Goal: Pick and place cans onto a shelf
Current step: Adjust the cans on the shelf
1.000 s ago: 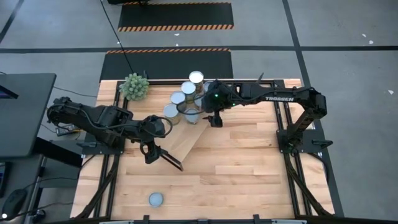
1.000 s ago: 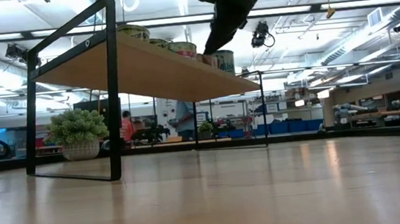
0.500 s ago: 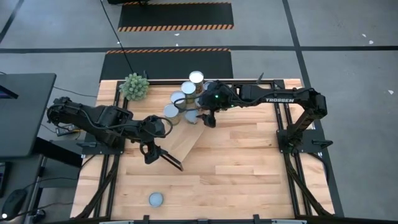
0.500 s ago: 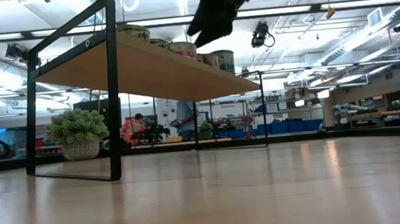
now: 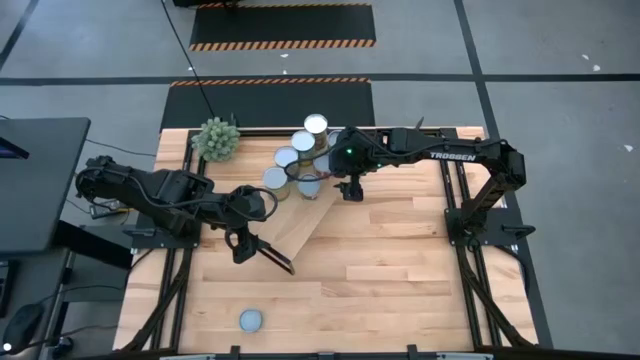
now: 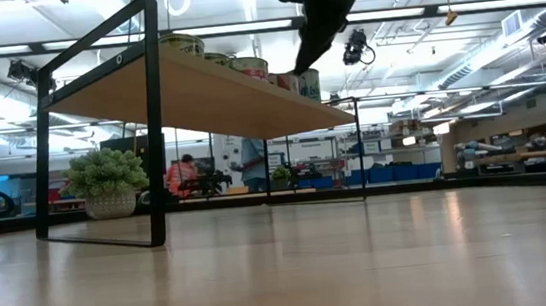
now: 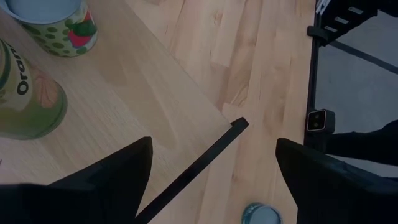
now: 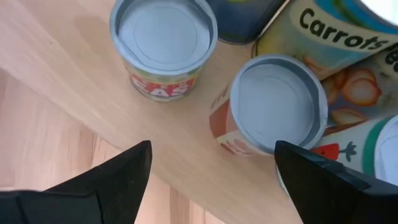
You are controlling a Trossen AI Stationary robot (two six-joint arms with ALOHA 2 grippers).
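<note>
The right gripper (image 5: 349, 190) hangs over the near edge of the shelf (image 5: 300, 228), just beside the group of cans (image 5: 301, 163) standing at the shelf's far end. Its fingers (image 8: 106, 180) are spread apart and hold nothing; below them stand a can with a yellow and red label (image 8: 163, 48) and a can with a white and orange label (image 8: 273, 107), both upright on the board. The left gripper (image 5: 240, 250) hovers over the shelf's other end, near its black frame bar (image 7: 193, 169), with its fingers (image 7: 109, 180) also spread and empty. One can (image 5: 250, 320) sits alone on the counter (image 5: 390, 270), well apart from the shelf. A green plant (image 5: 216, 138) stands at the counter's far corner.
</note>
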